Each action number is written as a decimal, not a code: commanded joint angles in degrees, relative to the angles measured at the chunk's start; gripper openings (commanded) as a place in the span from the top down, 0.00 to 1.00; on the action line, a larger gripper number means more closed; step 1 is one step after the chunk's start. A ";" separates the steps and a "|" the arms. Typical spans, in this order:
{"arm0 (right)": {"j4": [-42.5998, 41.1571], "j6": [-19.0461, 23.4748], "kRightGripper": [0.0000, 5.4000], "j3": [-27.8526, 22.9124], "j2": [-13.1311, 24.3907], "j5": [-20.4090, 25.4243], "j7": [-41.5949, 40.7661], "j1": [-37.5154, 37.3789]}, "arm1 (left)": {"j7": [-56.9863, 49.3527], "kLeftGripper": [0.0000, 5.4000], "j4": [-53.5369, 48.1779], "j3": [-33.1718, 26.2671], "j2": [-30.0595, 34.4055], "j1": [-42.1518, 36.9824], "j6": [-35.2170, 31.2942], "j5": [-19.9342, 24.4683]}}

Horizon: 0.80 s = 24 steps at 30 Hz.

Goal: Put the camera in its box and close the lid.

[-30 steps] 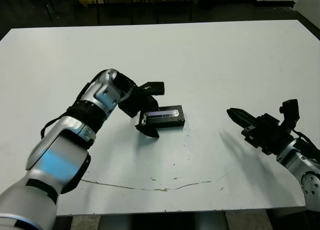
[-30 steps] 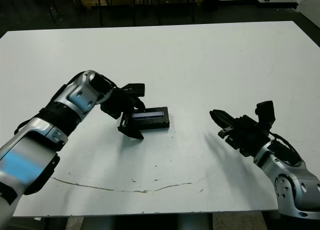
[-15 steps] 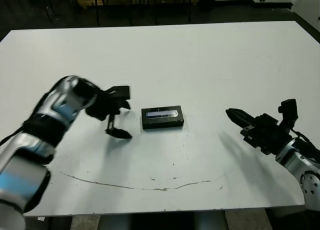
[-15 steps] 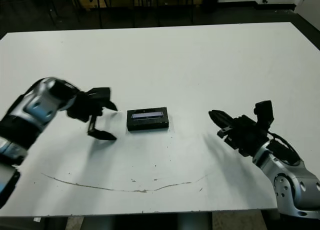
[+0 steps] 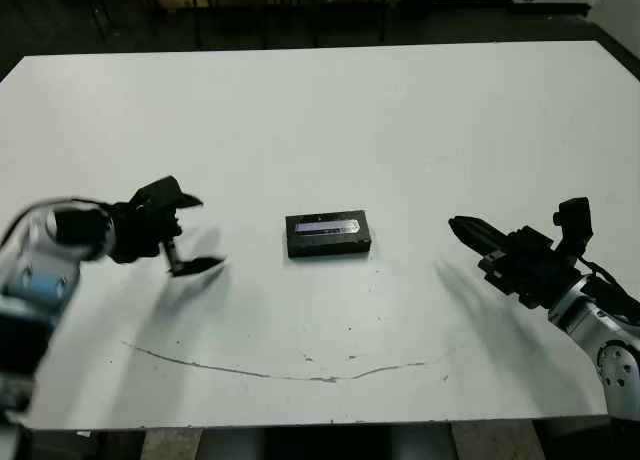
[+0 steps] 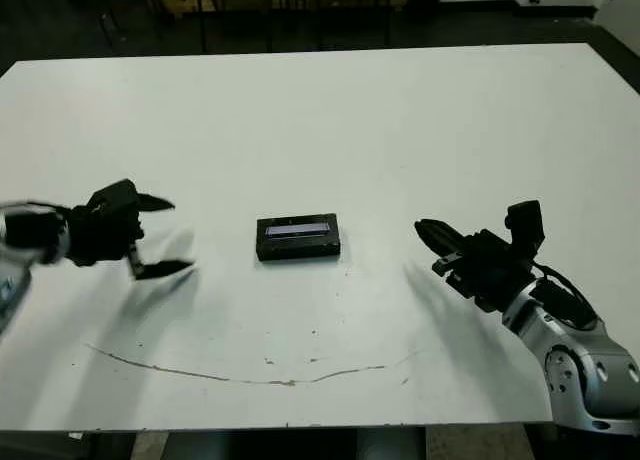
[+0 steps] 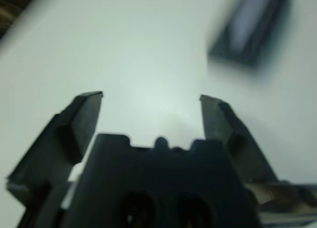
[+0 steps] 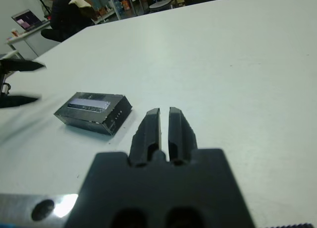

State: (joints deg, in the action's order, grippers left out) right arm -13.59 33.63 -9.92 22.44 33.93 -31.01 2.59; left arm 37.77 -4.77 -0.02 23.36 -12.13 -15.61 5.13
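Looking from the head camera, I see the small black rectangular box [image 5: 328, 234] lying flat near the middle of the white table [image 5: 400, 120]. The flat black lid with its shiny pale silvery strip [image 5: 325, 223] sits on top of the box, so the box appears closed. I cannot see the slim black camera in any view; if it is inside the box, the pictures do not show it.

My left gripper [image 5: 187, 235], with two black fingers, hangs over the table well to the left of the box and is not touching it. Its jaws are spread wide and nothing is between them. In the left wrist view the two fingers [image 7: 79, 124] stand far apart with only white table between them, and the box appears blurred beyond them.

My right gripper [image 5: 466, 229] is on the right side of the table, also well apart from the box, with its tips pointing toward it. Its jaws are pressed together, with only a thin slit between the fingers [image 8: 148, 129], and they grasp nothing.

In the right wrist view a person in dark clothes [image 8: 67, 12] sits beyond the far edge of the table.

A thin, dark, wavy line [image 5: 300, 365] runs across the table surface near the front edge.
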 commanded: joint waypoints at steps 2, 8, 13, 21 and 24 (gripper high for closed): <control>-2.81 2.16 1.00 -0.55 -1.54 1.35 3.28 -0.48 | -13.27 0.30 -11.17 0.11 -12.02 4.21 -2.23 2.73; -0.59 -1.67 1.00 0.33 -3.25 -1.51 5.23 -0.91 | -24.43 0.51 -14.63 6.20 -21.40 4.85 -4.80 0.38; -3.33 -0.62 1.00 0.14 -3.94 -0.41 6.28 -1.92 | -27.96 0.69 -13.47 11.24 -22.21 2.19 -12.29 -3.09; -6.09 1.73 1.00 0.07 -4.46 1.44 8.41 -2.85 | -31.18 0.98 -2.98 15.43 -26.90 -1.76 -17.42 -5.44; -5.98 2.27 1.00 -0.24 -4.63 2.63 8.37 -3.04 | -31.97 0.99 0.85 16.90 -27.85 -2.60 -18.22 -6.83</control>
State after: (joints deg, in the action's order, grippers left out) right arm -19.52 34.50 -9.91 17.98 36.07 -23.16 0.29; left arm 6.43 -6.05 16.32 -4.64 -14.38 -32.67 -0.72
